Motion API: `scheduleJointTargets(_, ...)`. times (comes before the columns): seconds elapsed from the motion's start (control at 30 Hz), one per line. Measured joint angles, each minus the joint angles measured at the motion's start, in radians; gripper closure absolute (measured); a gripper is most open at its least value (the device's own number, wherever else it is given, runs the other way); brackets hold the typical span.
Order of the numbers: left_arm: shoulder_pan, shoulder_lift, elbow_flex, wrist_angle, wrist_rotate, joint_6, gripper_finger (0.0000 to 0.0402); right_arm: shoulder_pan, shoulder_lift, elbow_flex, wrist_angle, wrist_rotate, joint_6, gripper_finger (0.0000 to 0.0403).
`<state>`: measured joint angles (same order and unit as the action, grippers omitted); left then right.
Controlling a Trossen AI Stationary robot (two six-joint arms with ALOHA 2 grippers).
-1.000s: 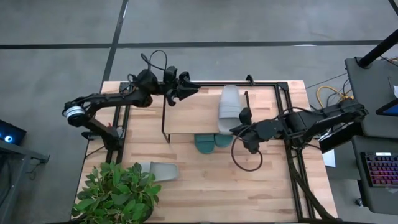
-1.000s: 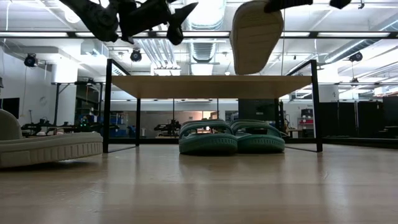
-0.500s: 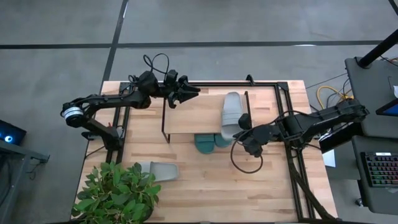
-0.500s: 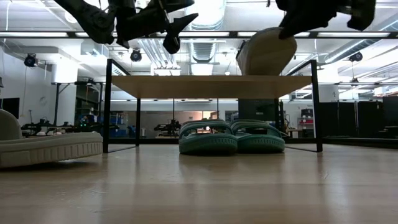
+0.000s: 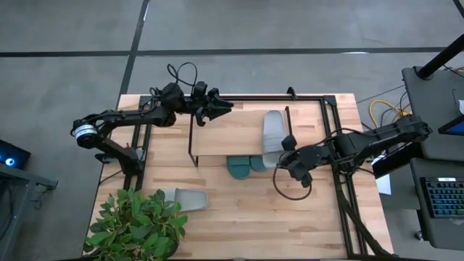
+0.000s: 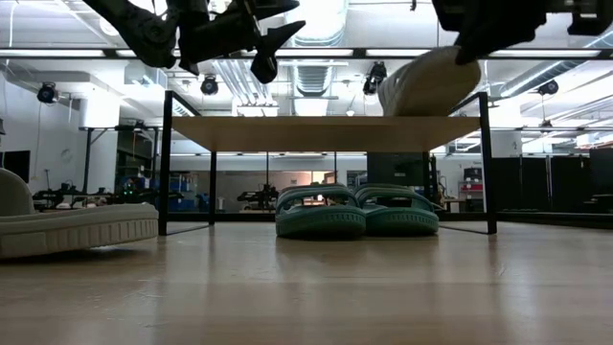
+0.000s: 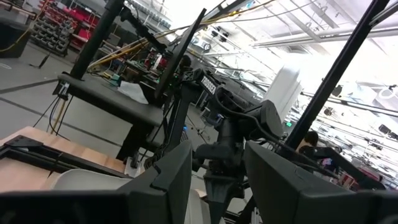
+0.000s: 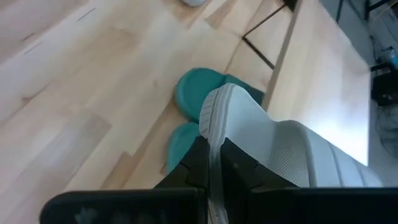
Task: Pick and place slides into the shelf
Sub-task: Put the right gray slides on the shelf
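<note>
above the shelf (image 5: pixel 225 130) — right gripper (image 8: pixel 210 163) pinches a grey slide (image 5: pixel 272 134).

Under the shelf (image 5: pixel 225 130) your way is blocked on the right by the two teal slides (image 6: pixel 354 211); the left half stands open. On top, a grey slide (image 5: pixel 272 134) fills the right end, and the left gripper (image 5: pixel 221 107) hovers over the left edge.
</note>
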<state>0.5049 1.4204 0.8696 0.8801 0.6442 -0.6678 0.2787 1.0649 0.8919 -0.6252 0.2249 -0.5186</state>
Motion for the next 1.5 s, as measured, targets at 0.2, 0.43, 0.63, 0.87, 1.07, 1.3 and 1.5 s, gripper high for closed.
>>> scheduleJointTargets(0.2, 0.000, 0.000, 0.000, 0.000, -0.001, 0.001, 0.0269, -0.002, 0.000, -0.053, 0.063, 0.000, 0.003, 0.0392)
scheduleJointTargets(0.43, 0.000, 0.000, -0.009, 0.000, -0.002, 0.002, 0.0269, -0.027, 0.000, -0.076, 0.077, 0.000, 0.013, 0.0392)
scheduleJointTargets(0.63, 0.000, 0.000, -0.011, 0.000, -0.002, 0.002, 0.0269, -0.035, -0.003, -0.079, 0.038, 0.004, 0.019, 0.0392)
scheduleJointTargets(0.87, 0.000, 0.000, -0.011, 0.000, -0.002, 0.003, 0.0269, -0.035, -0.005, -0.079, 0.038, 0.004, 0.050, 0.0384)
scheduleJointTargets(1.07, 0.000, 0.001, -0.011, 0.000, -0.002, 0.003, 0.0269, -0.035, -0.005, -0.080, 0.033, 0.004, 0.128, 0.0347)
scheduleJointTargets(1.3, 0.000, 0.001, -0.011, 0.000, -0.001, 0.003, 0.0269, -0.036, -0.005, -0.080, 0.033, 0.013, 0.191, 0.0289)
scheduleJointTargets(1.5, 0.000, 0.001, -0.011, 0.000, -0.001, 0.002, 0.0269, -0.035, -0.005, -0.018, -0.040, -0.018, 0.278, 0.0249)
